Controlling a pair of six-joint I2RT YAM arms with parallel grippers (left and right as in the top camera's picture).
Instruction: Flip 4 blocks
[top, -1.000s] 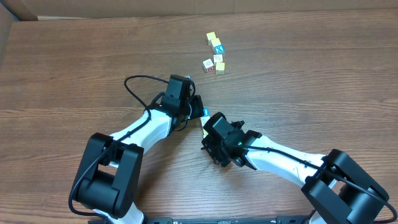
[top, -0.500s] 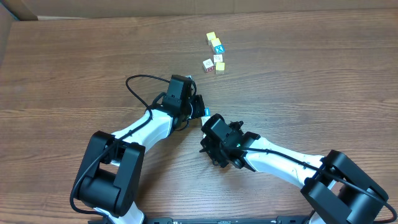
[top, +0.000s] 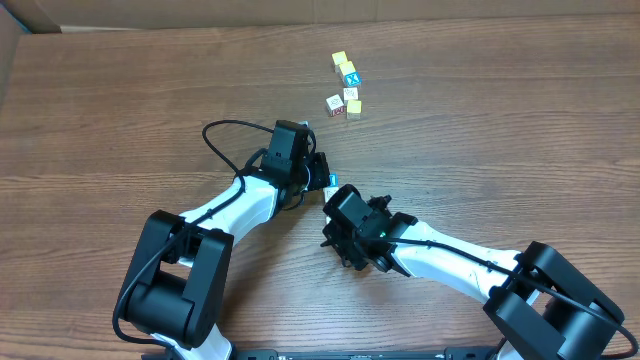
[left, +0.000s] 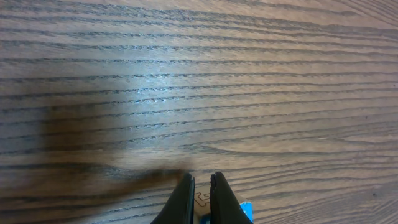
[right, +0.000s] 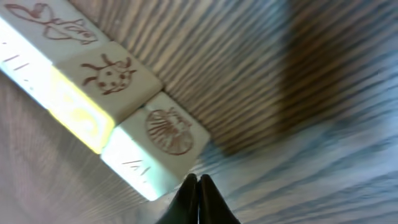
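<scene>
At the middle of the brown wood-grain table (top: 500, 150), left gripper (left: 202, 186) and right gripper (right: 197, 185), both pressed together, flank the blocks (right: 112, 78); spare cubes (top: 346, 85) sit farther back, cardboard (top: 200, 12) along the far edge.

Two arms (top: 240, 200), six clustered cubes (top: 349, 75), three cream blocks (right: 112, 78).

Shows brown wood grain across the bench (top: 500, 120), finely ridged, with a dull sheen at upper left of the left wrist view. Looks like pale, smooth wood on the blocks (right: 115, 78), stamped with reddish line drawings, one side glossy yellow. Reads as shiny white plastic along the left arm (top: 232, 205) and right arm (top: 450, 258), matt black at the joints and on the left pincer (left: 202, 180) and right pincer (right: 197, 180).
</scene>
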